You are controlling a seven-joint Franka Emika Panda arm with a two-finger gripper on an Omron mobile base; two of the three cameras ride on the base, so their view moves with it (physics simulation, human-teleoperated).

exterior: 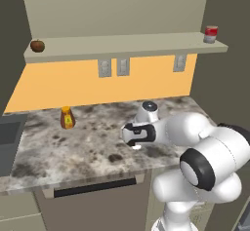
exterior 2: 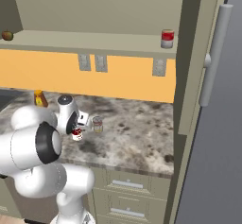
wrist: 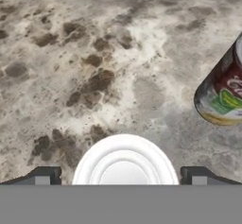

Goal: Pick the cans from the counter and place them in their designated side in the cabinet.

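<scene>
**A:** Gripper (wrist: 124,176) — jaws spread as wide as they go, nothing pinched. In the hand view the two dark fingertips (wrist: 45,176) stand either side of a white round lid, which I take to be the top of the dark red can (exterior 2: 77,133) seen from straight above.

**B:** Where does that can sit?

**A:** On the counter (exterior 2: 137,133), around the middle of its depth, directly under the hand in the right base view. The silver-grey can (exterior 2: 98,124) stands just beside it, a little further back and to the right; the two are apart, not touching.

**B:** Step in hand?

**A:** My reading: approach for the first pick. Neither can is lifted, and the right end of the cabinet shelf (exterior: 146,44) carries only the brighter red-and-grey can (exterior: 211,34).

**B:** Orientation of the target?

**A:** Upright — long axis vertical, lid up, pointing into the hand camera. The silver-grey can also stands upright; it looks slanted in the hand view only because of the viewing angle.

**B:** Next move calls for?

**A:** Judgement: lower until the fingertips straddle the can's wall, close squarely across its round body, lift clear of the neighbour, then carry it up to the shelf's right end.
</scene>
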